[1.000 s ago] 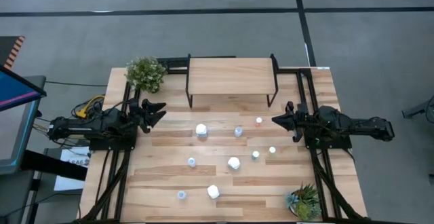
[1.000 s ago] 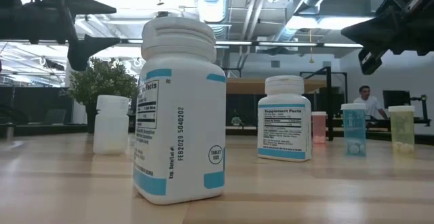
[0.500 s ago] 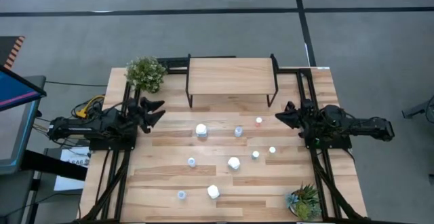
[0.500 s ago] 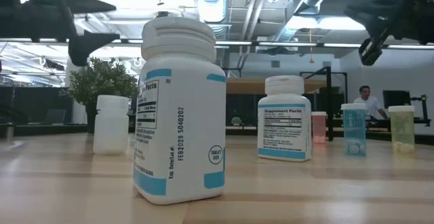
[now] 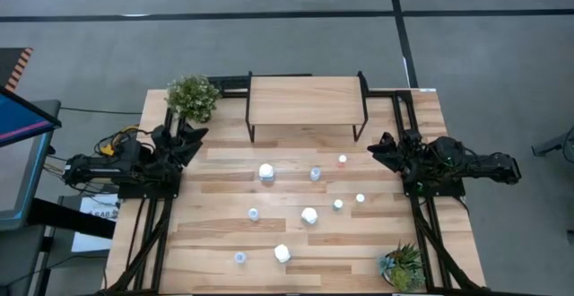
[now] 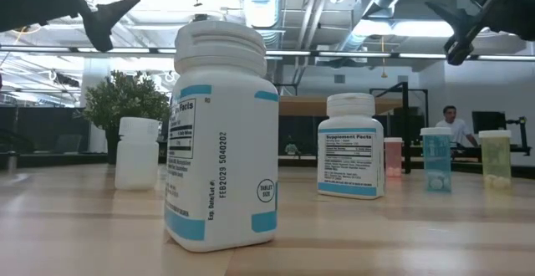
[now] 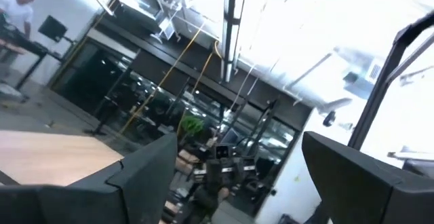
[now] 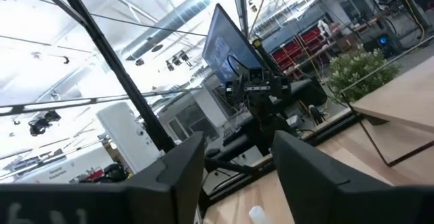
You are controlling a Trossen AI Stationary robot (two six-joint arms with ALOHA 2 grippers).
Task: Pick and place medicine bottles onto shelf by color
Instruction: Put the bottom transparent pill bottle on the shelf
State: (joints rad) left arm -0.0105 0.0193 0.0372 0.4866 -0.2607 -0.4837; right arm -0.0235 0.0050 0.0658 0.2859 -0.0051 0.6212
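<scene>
Since a second ago the left gripper [image 5: 190, 136] has swung toward the frame's upper left, the right gripper [image 5: 381, 148] slightly upward; both jaws open, empty.

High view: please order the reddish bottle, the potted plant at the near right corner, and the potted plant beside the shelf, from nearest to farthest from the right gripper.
From the right gripper, in the high view:
1. The reddish bottle, just to its left, in front of the shelf.
2. The potted plant at the near right corner, toward the table's front edge.
3. The potted plant beside the shelf, across the table on the left.
</scene>
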